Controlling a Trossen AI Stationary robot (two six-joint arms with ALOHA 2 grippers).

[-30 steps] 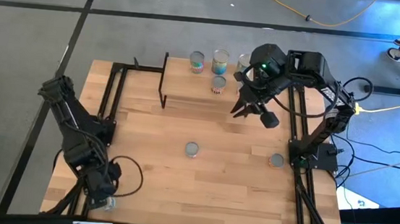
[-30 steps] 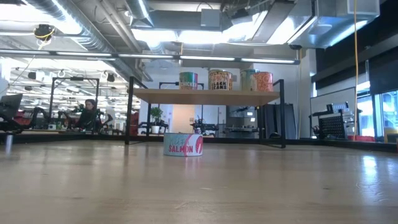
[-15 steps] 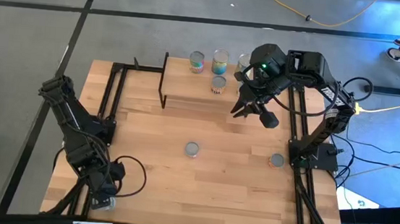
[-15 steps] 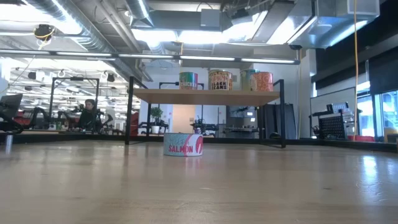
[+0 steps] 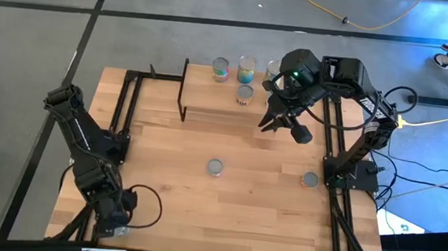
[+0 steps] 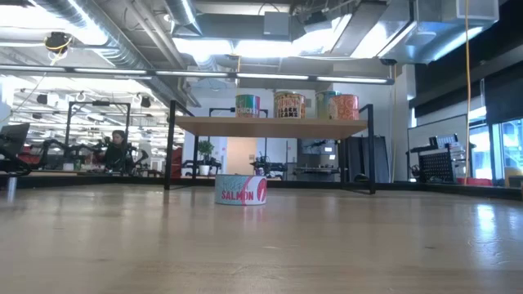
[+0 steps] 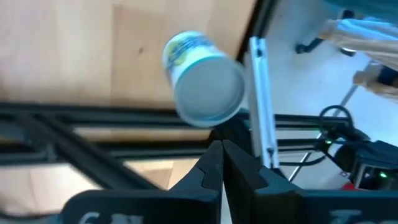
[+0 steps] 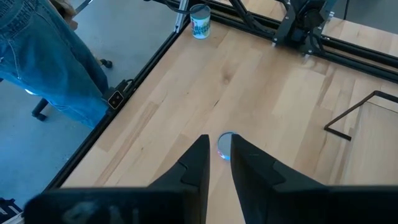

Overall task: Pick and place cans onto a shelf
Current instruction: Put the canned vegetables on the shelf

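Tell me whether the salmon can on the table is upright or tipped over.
Upright. The salmon can stands flat on the table with its label level in the low view.

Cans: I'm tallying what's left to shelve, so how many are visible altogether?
7 cans: four on the shelf, two on the open table, one at its left corner. The right arm may hide more.
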